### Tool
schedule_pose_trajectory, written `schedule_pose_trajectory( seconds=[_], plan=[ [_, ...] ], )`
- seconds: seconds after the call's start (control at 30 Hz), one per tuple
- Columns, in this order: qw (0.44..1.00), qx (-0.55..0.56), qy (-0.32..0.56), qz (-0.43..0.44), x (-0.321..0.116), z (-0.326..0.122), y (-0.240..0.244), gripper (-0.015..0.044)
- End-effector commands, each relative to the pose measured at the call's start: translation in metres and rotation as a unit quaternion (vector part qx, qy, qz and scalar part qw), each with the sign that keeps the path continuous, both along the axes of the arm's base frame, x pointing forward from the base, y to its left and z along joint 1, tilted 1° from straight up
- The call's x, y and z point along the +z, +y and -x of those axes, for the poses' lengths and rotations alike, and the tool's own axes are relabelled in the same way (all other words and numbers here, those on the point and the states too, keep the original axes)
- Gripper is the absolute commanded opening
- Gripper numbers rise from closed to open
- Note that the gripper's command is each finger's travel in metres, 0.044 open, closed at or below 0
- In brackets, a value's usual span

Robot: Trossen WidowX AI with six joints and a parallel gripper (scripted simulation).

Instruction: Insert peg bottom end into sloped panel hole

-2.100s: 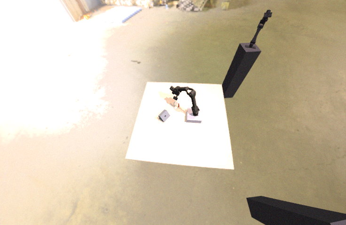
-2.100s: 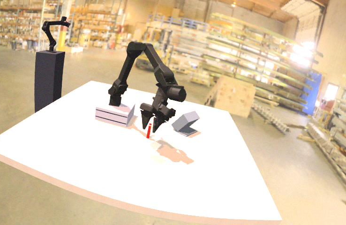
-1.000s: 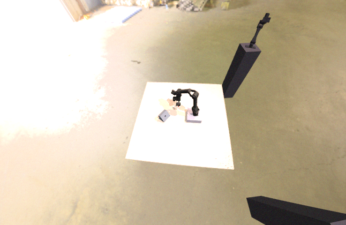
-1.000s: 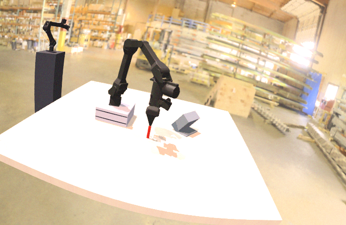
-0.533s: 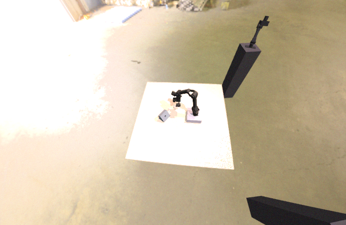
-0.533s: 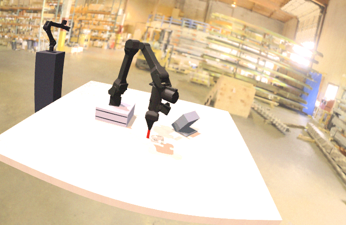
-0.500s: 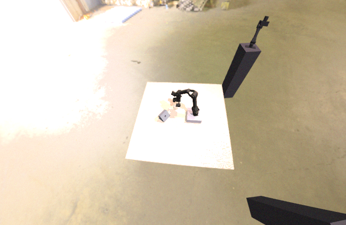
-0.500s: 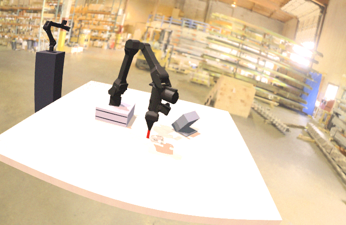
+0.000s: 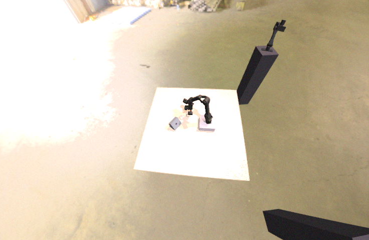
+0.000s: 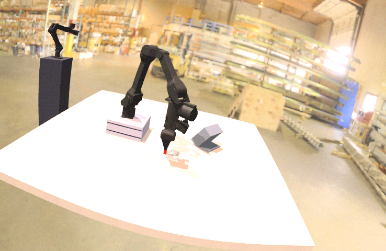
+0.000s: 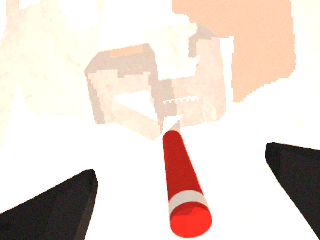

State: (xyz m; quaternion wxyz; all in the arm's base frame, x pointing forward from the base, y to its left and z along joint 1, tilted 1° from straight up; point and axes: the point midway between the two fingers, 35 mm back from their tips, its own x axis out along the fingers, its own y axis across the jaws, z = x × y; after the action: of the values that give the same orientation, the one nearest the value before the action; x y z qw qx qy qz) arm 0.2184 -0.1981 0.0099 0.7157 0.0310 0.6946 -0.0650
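The red round peg (image 10: 165, 151) (image 11: 183, 172) stands upright on the table, with a pale band near its top. My gripper (image 10: 165, 146) (image 11: 182, 166) is open and points down over the peg. In the wrist view the peg lies between the two wide-apart fingers, touching neither. In the exterior view only the peg's lower end shows below the fingers; in the top view the arm hides it. The grey sloped panel (image 9: 173, 121) (image 10: 207, 133) stands beyond the gripper, with one dark hole (image 9: 176, 123) in its face. The hole is hidden in the exterior view.
The arm's base block (image 9: 206, 127) (image 10: 125, 127) sits on the white table (image 9: 190, 152) (image 10: 140, 183), on the opposite side of the gripper from the panel. A dark pillar (image 9: 255, 73) (image 10: 53, 88) with another arm stands beyond the table edge.
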Motion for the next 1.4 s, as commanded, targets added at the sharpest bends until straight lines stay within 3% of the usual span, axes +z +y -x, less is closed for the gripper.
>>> schedule_pose_trajectory(
  seconds=[0.0, 0.07, 0.53, 0.87, 1.37],
  plan=[
    [1.000, 0.002, 0.003, -0.005, -0.006, 0.001, 0.002, 0.0440],
    [1.000, 0.002, 0.003, -0.005, -0.006, 0.001, 0.002, 0.0440],
    [1.000, 0.000, 0.001, -0.001, -0.002, 0.001, 0.000, 0.0072],
    [1.000, 0.000, 0.001, -0.001, -0.001, 0.000, 0.000, 0.0000],
    [1.000, 0.001, 0.002, -0.004, 0.060, -0.001, 0.000, 0.0000]
  ],
)
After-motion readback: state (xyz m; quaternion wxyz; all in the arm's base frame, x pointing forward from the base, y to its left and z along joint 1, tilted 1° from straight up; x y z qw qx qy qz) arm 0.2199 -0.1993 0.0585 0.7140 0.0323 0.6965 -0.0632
